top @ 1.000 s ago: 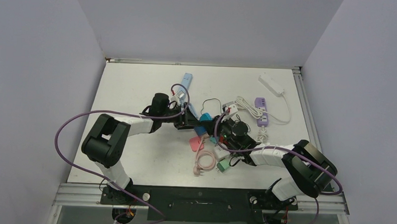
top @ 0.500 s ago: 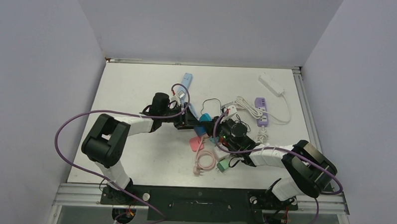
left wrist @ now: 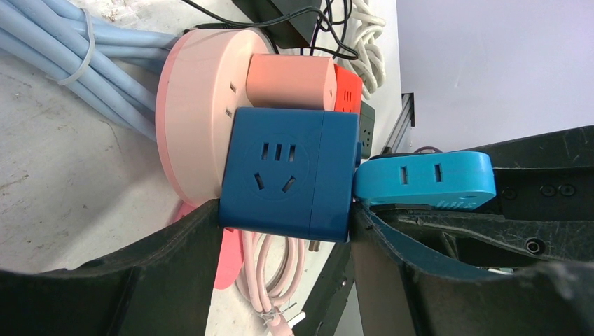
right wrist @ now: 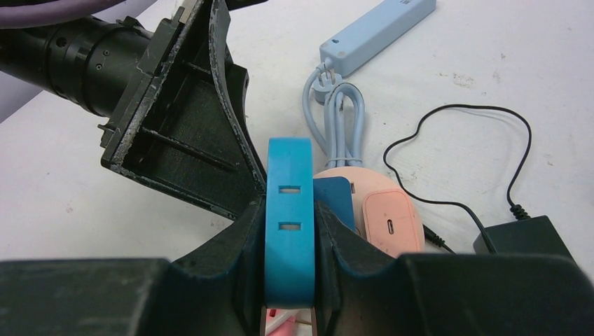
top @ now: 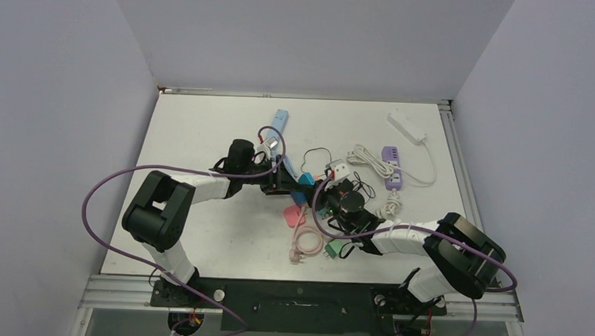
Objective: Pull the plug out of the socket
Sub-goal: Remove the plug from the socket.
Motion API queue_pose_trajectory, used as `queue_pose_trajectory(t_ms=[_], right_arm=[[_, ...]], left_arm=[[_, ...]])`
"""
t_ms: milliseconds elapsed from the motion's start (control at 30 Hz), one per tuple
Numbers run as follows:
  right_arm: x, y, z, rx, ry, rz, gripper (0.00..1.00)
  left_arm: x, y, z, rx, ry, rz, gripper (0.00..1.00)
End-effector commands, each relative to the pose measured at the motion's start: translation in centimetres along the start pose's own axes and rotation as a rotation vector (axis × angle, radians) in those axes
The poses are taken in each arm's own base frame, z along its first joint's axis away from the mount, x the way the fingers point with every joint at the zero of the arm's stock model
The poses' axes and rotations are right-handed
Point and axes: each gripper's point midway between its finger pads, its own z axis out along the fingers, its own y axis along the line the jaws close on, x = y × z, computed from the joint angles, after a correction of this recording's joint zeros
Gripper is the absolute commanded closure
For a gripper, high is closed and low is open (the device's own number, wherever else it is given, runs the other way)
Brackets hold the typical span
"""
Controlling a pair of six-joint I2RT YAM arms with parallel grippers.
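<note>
Two grippers meet tip to tip over the middle of the white table [top: 206, 135], and both are clamped; the left gripper [left wrist: 284, 210] presses its jaws on opposite sides of the dark blue cube socket [left wrist: 287, 175], and the right gripper [right wrist: 289, 217] has its jaws tight on the broad flat sides of the cyan plug [left wrist: 427, 178]; just beyond the left jaws, with the cube set against it, lies the pink round hub [left wrist: 189, 119], the largest piece of the cluster, and a bundle of pale blue cable [left wrist: 70, 56] runs off from it; well past the right jaws lies a pale blue power strip [right wrist: 378, 31]; the cube shows a face of slots to the left wrist camera; the plug stands just outside one left finger, its long axis running sideways away from the cube's side face and lengthwise out of the right jaws toward the left gripper, its narrow edge with two slots turned to both wrist cameras; its end reaches the cube's side, but whether its pins are seated there cannot be told; crowding the cube on the hub are a salmon adapter [left wrist: 291, 82] and a red block [left wrist: 348, 87]; a black charger [right wrist: 522, 238] with a thin cord lies off to one side of the right jaws, and a pink cable coil [left wrist: 270, 269] lies beneath the left jaws.
</note>
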Motion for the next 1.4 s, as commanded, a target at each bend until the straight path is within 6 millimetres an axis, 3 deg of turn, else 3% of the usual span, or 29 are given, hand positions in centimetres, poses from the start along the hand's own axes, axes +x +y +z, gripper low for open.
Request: queue_pose_trajectory(t_ms=[0,233,500,933,1367], right_arm=[[-5.2,0.0,-0.3,-0.012,-0.166,0.065,0.95],[-5.2,-2.1,-0.4,0.017,-0.174,0.142,0.95],[-5.4,-1.8,-0.4,0.001,-0.179,0.126,0.95],[-5.2,0.8,-0.5,-0.013,-0.174,0.026,0.95],[-5.2,0.6,-0.5,0.001,-0.172,0.028,0.95]], left_arm=[[-0.9,2.1,-0.1,-0.103,-0.042,0.009,1.0],[-0.9,2.4,-0.2,-0.12,-0.039,0.007,1.0],[-1.0,2.4,-0.2,-0.122,-0.04,0.005,1.0],[-1.1,2.7,-0.3,-0.126,-0.045,0.001,1.0],[-1.2,2.7,-0.4,-0.127,-0.044,-0.003,1.0]])
